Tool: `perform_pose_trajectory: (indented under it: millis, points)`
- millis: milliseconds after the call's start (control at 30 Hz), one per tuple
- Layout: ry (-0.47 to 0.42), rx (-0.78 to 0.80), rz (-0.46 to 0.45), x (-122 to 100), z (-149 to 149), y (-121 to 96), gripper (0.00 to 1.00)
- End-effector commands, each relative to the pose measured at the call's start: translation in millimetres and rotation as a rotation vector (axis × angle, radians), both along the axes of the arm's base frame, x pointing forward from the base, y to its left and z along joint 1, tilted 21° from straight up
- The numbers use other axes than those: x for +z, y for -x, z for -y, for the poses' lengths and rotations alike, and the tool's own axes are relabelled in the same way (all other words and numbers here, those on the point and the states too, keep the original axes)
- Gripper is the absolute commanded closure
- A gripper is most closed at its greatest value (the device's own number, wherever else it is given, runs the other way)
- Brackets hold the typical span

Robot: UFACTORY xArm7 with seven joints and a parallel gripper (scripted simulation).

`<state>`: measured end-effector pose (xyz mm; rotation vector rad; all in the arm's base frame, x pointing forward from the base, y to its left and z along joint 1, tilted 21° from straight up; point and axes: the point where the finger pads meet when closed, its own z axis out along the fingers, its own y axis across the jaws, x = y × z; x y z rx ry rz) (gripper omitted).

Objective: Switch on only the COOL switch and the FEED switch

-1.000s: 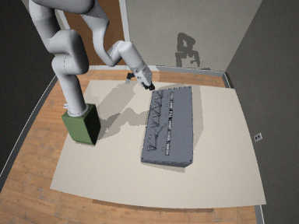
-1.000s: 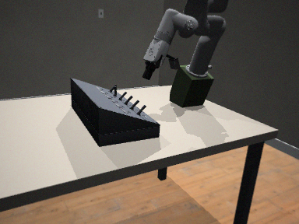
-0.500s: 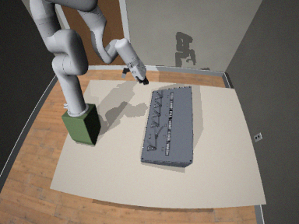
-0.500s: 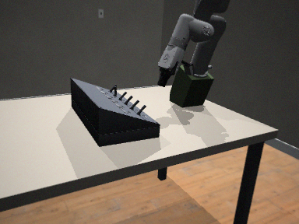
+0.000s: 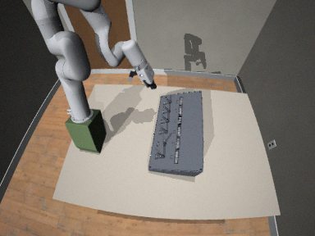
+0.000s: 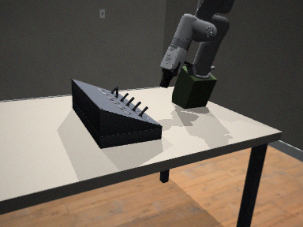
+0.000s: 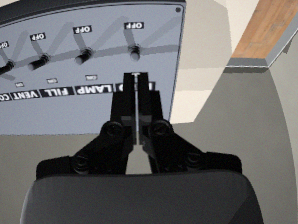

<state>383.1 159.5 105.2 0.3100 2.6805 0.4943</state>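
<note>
The dark grey console (image 5: 190, 135) (image 6: 91, 106) (image 7: 160, 43) lies on the table with a row of toggle levers along its low side. My gripper (image 5: 152, 85) (image 6: 164, 83) (image 7: 136, 88) is shut and empty. It hangs in the air just off the console's end, a little above the panel. In the wrist view the fingertips point at the end lever, the FEED switch (image 7: 135, 52) (image 5: 167, 102), and hide its label. The VENT, FILL and LAMP levers lean toward their OFF marks. Near the far end of the row, one lever (image 6: 115, 91) (image 5: 166, 139) stands steeper than the others.
The console rests on a beige table (image 5: 123, 176) (image 6: 39, 150). The arm's green base block (image 5: 84, 133) (image 6: 193, 92) stands on the table beside the console's low side. Walls close in behind, and the table edge and wooden floor show past the console's end.
</note>
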Motion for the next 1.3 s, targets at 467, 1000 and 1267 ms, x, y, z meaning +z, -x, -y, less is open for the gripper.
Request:
perform_pose_trajectory:
  millis: [467,1000,1267]
  points:
    - [0.023,-0.004,-0.025,1.9,-0.2,-1.0,1.0]
    - [0.023,-0.004,-0.025,-2.5,-1.6,-3.0,1.0]
    - [0.023,-0.004,-0.025,-7.7,-3.3,-5.4,1.0]
